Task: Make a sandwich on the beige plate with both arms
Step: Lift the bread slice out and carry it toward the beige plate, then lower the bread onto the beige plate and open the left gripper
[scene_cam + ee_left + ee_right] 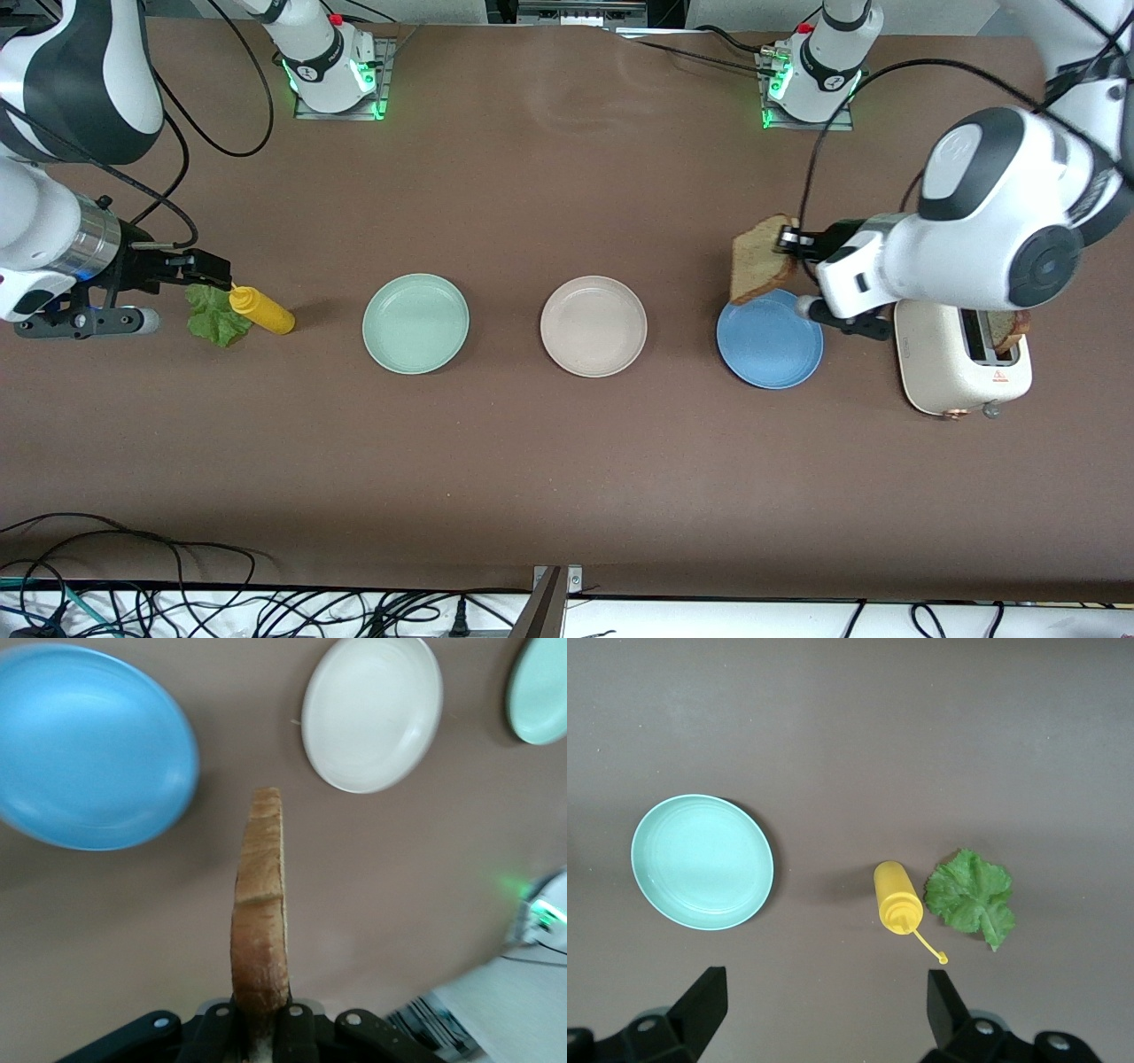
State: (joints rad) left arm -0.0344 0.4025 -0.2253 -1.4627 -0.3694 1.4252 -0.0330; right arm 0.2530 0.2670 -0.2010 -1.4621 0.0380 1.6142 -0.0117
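Bread slice [760,259], pinched edgewise in the left gripper [783,241] above the blue plate [769,344], might slip; right gripper [205,268] hung spread over lettuce [217,315].

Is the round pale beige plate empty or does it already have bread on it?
Empty: the beige plate shows a bare surface, and the bread slice hangs in the left gripper.

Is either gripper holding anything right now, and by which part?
The left gripper pinches a bread slice by one crust edge, over the blue plate. The right gripper is open, empty.
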